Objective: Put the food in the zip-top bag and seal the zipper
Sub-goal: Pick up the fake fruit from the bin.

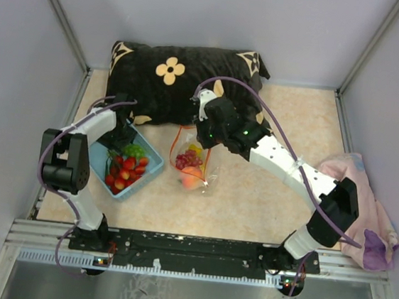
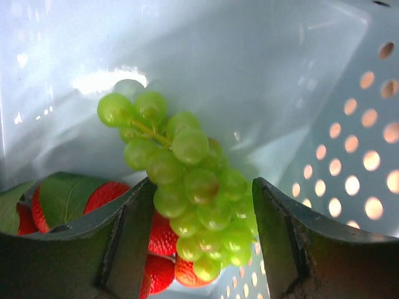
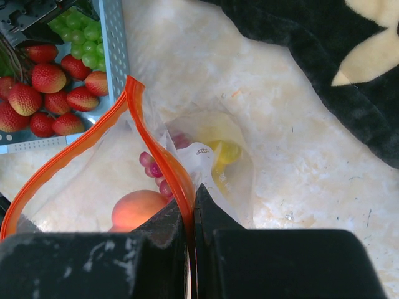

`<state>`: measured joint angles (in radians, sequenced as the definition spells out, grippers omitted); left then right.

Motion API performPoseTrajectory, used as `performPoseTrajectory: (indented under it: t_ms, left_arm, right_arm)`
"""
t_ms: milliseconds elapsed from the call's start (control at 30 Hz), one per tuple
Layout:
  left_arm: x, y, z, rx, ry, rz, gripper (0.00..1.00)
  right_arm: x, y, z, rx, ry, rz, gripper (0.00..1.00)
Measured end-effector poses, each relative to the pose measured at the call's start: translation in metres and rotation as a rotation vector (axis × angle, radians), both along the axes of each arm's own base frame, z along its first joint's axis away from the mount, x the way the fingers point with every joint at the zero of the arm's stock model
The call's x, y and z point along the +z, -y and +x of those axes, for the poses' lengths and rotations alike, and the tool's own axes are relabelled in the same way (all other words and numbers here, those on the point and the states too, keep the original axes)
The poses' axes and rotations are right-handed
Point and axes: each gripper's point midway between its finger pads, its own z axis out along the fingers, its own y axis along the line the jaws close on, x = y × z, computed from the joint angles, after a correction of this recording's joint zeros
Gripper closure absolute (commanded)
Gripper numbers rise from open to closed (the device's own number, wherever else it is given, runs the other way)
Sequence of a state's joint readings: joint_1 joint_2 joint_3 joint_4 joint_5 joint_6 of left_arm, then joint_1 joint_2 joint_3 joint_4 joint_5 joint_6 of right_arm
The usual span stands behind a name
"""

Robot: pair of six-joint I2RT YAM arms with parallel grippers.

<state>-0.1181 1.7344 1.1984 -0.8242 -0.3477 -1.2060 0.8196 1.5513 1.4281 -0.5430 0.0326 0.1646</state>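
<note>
The clear zip-top bag (image 1: 194,165) lies on the table mid-scene with its mouth open. My right gripper (image 3: 192,208) is shut on its red-orange zipper strip (image 3: 153,137) and holds one edge up. Inside the bag I see an orange peach (image 3: 138,208), purple grapes (image 3: 154,169) and a yellow fruit (image 3: 224,151). My left gripper (image 2: 202,230) is open down in the light blue basket (image 1: 152,160), its fingers either side of a bunch of green grapes (image 2: 187,187). Red strawberries (image 1: 126,170) lie in the basket around it.
A black pillow with cream flowers (image 1: 178,83) lies along the back of the table. A pink cloth (image 1: 365,203) is heaped at the right edge. Grey walls enclose the table on three sides.
</note>
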Motion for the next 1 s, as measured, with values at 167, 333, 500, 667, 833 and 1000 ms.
performPoseTrajectory:
  t_ms: [167, 333, 500, 667, 833, 1000]
  left_arm:
    - [-0.021, -0.007, 0.003, 0.009, -0.039, -0.010, 0.37]
    - [-0.029, -0.006, 0.009, -0.008, -0.038, -0.030, 0.69]
    - [-0.027, -0.004, 0.018, -0.043, -0.001, -0.057, 0.92]
    - [-0.017, -0.002, 0.018, -0.070, 0.048, -0.073, 1.00]
    - [0.023, -0.003, 0.022, -0.123, 0.161, -0.060, 1.00]
    - [0.080, -0.003, 0.021, -0.211, 0.346, -0.029, 1.00]
  right_arm:
    - [0.000, 0.000, 0.001, -0.002, 0.002, -0.002, 0.96]
    - [0.000, 0.001, 0.001, -0.002, 0.004, -0.008, 0.96]
    - [-0.001, 0.004, 0.002, -0.014, 0.011, -0.020, 0.96]
    - [0.001, 0.007, 0.003, -0.024, 0.013, -0.031, 0.96]
    - [0.001, 0.010, 0.005, -0.037, 0.021, -0.043, 0.96]
    - [0.001, 0.014, 0.007, -0.053, 0.030, -0.059, 0.96]
